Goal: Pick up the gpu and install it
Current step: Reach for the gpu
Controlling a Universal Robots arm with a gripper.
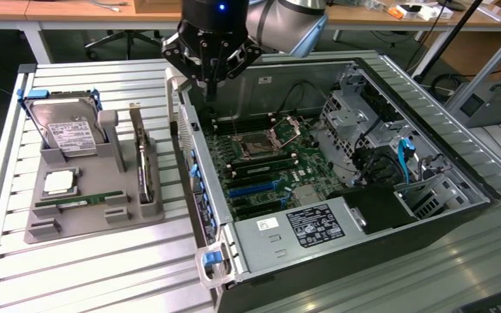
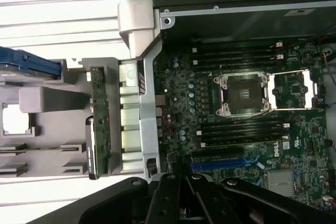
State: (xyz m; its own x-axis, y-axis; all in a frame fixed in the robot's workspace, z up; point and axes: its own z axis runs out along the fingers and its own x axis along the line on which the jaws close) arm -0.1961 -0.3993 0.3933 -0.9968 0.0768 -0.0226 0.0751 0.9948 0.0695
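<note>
Exterior view first: from where I stand, the gripper [image 1: 209, 92] hangs over the open computer case [image 1: 276, 78], above the wall of it that faces the grey holder [image 1: 85, 225]. Its fingers are pressed together with nothing between them (no card, no cable). The gpu [image 1: 143, 163] is not in the tool's grasp. It stands on its long edge in a slot of the holder, on the slatted table [image 1: 102, 274], at the exterior view's left of the case and just beside that wall. Further to that side the holder carries the hard drive [image 1: 68, 130], leaning in its cradle, and the green memory stick [image 1: 81, 199], standing on its edge nearer the front.

Inside the case the motherboard [image 1: 268, 166] lies face up with its processor socket [image 1: 258, 145] bare.

From the wrist view the closed gripper [image 2: 181, 182] sits above the edge of the board near a blue slot [image 2: 218, 164]. The gpu [image 2: 98, 124] shows edge-on in the holder across the case wall, apart from the fingers.
</note>
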